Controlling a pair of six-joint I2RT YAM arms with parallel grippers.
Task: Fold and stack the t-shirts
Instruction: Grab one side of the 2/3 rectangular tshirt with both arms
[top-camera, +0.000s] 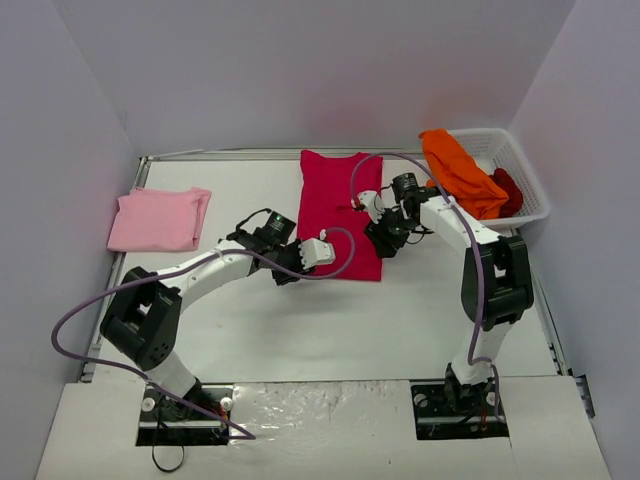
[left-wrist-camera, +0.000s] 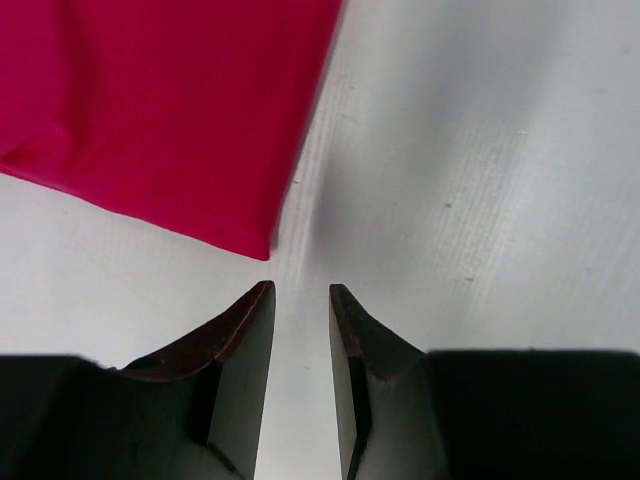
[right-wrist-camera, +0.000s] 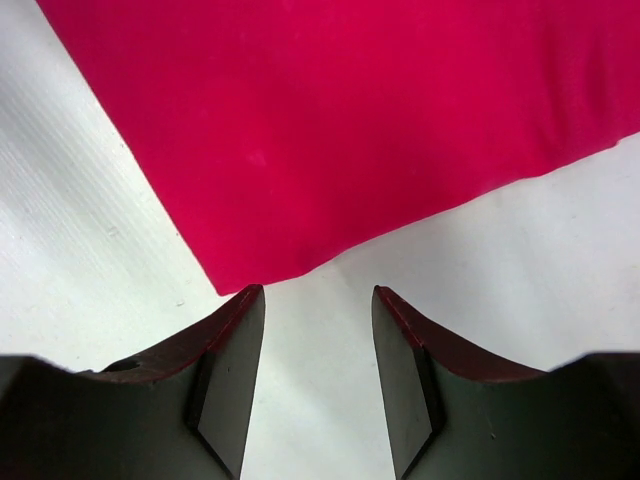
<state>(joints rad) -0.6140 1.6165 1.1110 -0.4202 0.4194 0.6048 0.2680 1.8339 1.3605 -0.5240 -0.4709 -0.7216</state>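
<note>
The crimson-magenta t-shirt (top-camera: 338, 205) lies folded into a long strip in the middle of the table. My left gripper (top-camera: 296, 268) hovers at its near left corner, open and empty. In the left wrist view the cloth corner (left-wrist-camera: 170, 120) lies just ahead and left of the gripper (left-wrist-camera: 302, 290). My right gripper (top-camera: 381, 243) is at the near right corner, open and empty. In the right wrist view the cloth (right-wrist-camera: 340, 130) ends just ahead of the gripper (right-wrist-camera: 318, 292). The pale pink t-shirt (top-camera: 160, 220) lies folded at the left. The orange t-shirt (top-camera: 458, 170) and dark red t-shirt (top-camera: 509, 190) are in the basket.
The white mesh basket (top-camera: 525, 170) stands at the back right corner. Grey walls close in the table on three sides. Purple cables loop from both arms over the table.
</note>
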